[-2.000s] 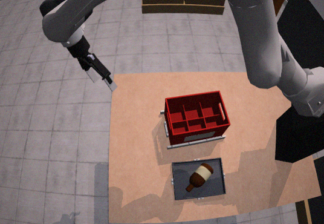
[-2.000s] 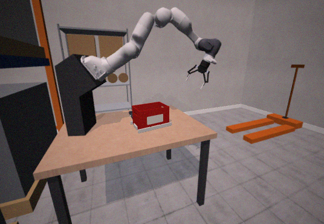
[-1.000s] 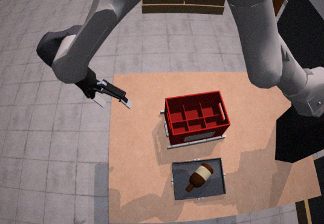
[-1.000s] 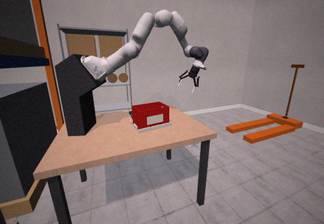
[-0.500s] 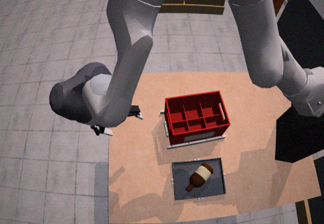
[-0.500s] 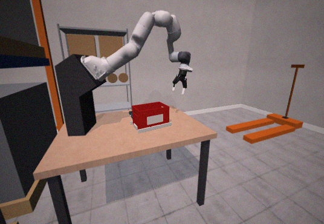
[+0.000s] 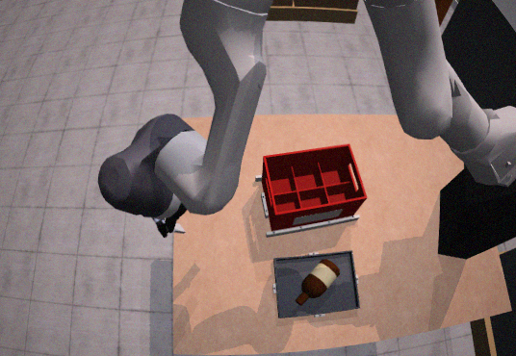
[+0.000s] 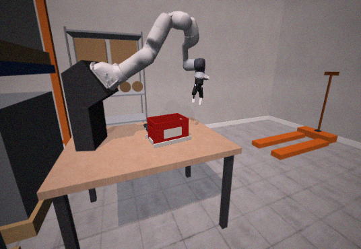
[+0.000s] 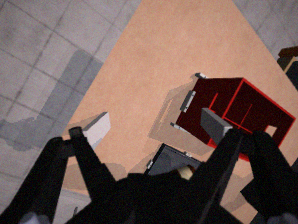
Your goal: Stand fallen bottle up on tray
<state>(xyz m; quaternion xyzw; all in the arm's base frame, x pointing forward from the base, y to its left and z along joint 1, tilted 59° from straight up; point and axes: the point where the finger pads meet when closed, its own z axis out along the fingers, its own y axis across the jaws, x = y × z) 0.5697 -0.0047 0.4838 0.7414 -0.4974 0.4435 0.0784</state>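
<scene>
A brown bottle (image 7: pixel 318 279) with a cream label lies on its side on the grey tray, its neck pointing to the tray's lower left. The red crate (image 7: pixel 313 186) stands just beyond the tray. My gripper (image 8: pixel 197 99) hangs open and empty high above the table's edge, well away from the tray; in the top view only its tips (image 7: pixel 169 227) show under the arm. In the wrist view the open fingers frame mostly bare table and a corner of the tray (image 9: pixel 170 161), with a bit of the bottle (image 9: pixel 186 172) showing.
The crate has several empty compartments and rests on a pale base. The robot's black pedestal (image 8: pixel 84 106) stands at the table's back left. A shelf rack (image 8: pixel 108 73) is behind the table. An orange pallet jack (image 8: pixel 300 140) sits on the floor at right.
</scene>
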